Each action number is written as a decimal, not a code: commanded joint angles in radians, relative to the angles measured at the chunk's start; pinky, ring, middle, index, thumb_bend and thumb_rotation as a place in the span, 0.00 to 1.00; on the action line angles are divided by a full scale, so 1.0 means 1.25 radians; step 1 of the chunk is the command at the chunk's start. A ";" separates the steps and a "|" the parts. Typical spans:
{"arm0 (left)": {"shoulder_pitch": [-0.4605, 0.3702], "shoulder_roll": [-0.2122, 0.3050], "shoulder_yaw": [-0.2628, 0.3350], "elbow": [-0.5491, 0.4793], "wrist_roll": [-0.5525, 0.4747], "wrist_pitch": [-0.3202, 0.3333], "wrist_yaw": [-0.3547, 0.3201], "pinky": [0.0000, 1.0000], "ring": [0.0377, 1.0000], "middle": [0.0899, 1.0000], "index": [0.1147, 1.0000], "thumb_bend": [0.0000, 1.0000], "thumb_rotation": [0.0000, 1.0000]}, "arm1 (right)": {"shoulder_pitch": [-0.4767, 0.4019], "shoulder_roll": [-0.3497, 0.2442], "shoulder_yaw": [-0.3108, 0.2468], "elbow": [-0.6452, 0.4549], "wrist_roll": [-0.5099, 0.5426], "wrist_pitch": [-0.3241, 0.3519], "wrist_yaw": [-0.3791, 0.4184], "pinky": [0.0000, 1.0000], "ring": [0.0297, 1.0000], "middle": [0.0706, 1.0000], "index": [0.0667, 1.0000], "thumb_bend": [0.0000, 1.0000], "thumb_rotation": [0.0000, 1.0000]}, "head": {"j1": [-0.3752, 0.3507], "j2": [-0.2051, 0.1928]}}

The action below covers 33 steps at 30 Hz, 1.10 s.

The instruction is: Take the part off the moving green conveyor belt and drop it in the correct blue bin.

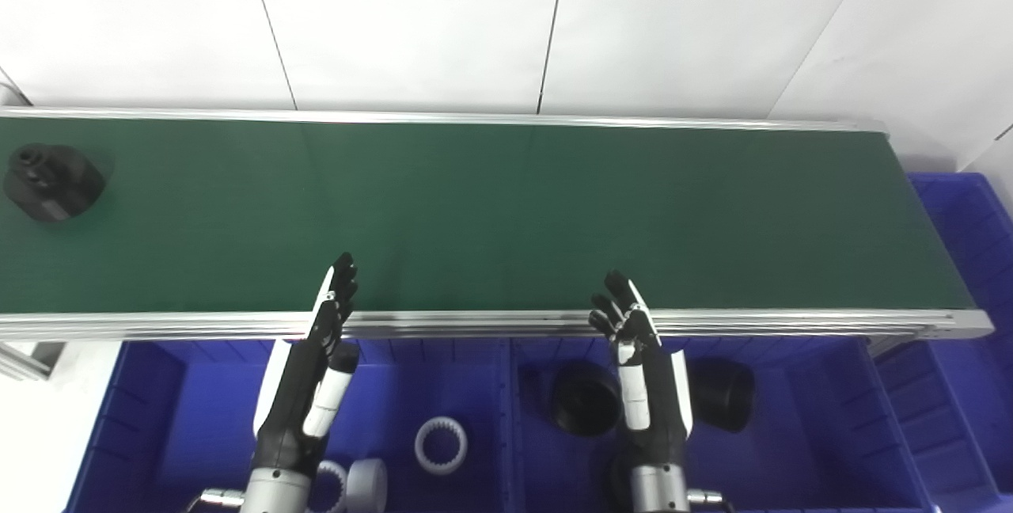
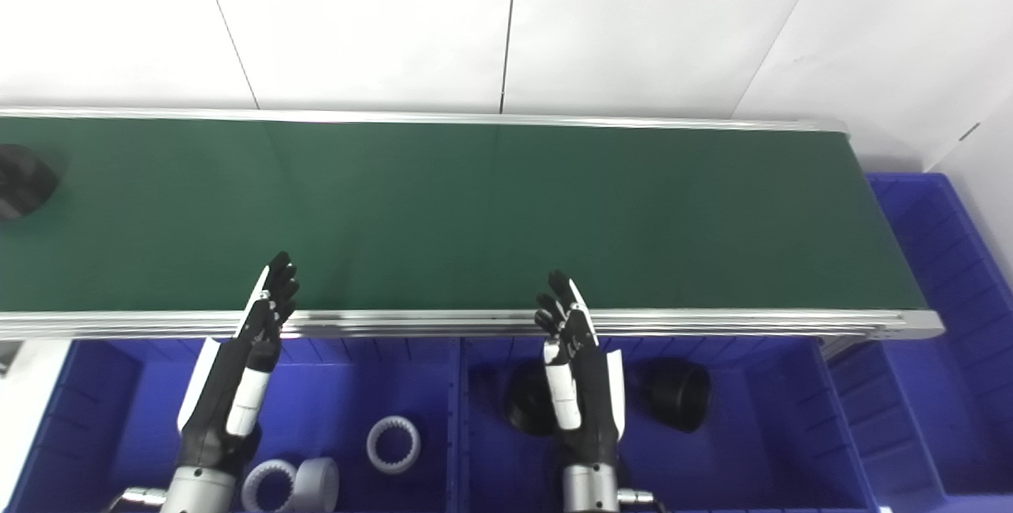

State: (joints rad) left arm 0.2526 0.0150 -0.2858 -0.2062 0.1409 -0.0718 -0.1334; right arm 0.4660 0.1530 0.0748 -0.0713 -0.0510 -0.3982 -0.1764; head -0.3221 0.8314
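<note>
Left eye view takes in the belt (image 1: 506, 212) first, a long green strip running across the frame with a metal rail along its near edge. Below that rail sit the blue bins: the left bin (image 1: 158, 418) holds white toothed rings (image 1: 441, 444), and the right bin (image 1: 831, 450) holds black round parts (image 1: 586, 400). A further bin (image 1: 969, 220) stands off the belt's right end.

The part (image 1: 52, 182) to be picked is a black, stepped round piece lying on the belt at its far left, well apart from both hands; in the right eye view it is cut by the frame edge, so its exact shape is hard to make out there.

The left hand (image 1: 313, 378) is raised over the left bin, fingers straight and spread, tips at the rail, grasping nothing. The right hand (image 1: 645, 378) stands likewise over the right bin, fingers loosely apart and empty.

The step in hand looks like waiting for the part to ride into reach. Next calls for timing a reach over the rail, closing on the black piece, and, judging by colour, releasing it into the right bin
</note>
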 commanded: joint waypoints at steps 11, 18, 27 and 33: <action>0.027 0.009 0.024 -0.086 -0.066 -0.012 -0.010 1.00 1.00 1.00 1.00 0.76 1.00 | 0.038 0.025 0.043 -0.030 -0.014 -0.054 0.008 0.86 0.90 0.94 0.90 0.82 0.92 | 0.008 -0.004; 0.111 0.021 0.024 -0.160 -0.086 0.015 -0.009 1.00 1.00 1.00 1.00 0.75 1.00 | 0.079 0.021 0.063 -0.066 -0.003 -0.054 0.011 0.88 0.90 0.94 0.90 0.83 0.93 | 0.006 0.009; 0.158 0.022 0.006 -0.131 -0.073 -0.047 -0.006 1.00 1.00 1.00 1.00 0.77 1.00 | 0.114 -0.001 0.072 -0.081 0.023 -0.055 0.029 0.86 0.89 0.93 0.91 0.82 0.93 | 0.033 0.000; 0.147 0.042 0.021 -0.090 -0.063 -0.089 -0.010 0.99 0.99 1.00 1.00 0.79 1.00 | 0.130 0.016 0.090 -0.089 0.011 -0.052 0.029 0.86 0.90 0.94 0.91 0.80 0.93 | 0.014 -0.005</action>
State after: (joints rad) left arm 0.4436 0.0605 -0.2625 -0.3095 0.0688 -0.1274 -0.1484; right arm 0.6199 0.1544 0.1791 -0.1452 -0.0257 -0.4084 -0.1451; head -0.3052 0.8238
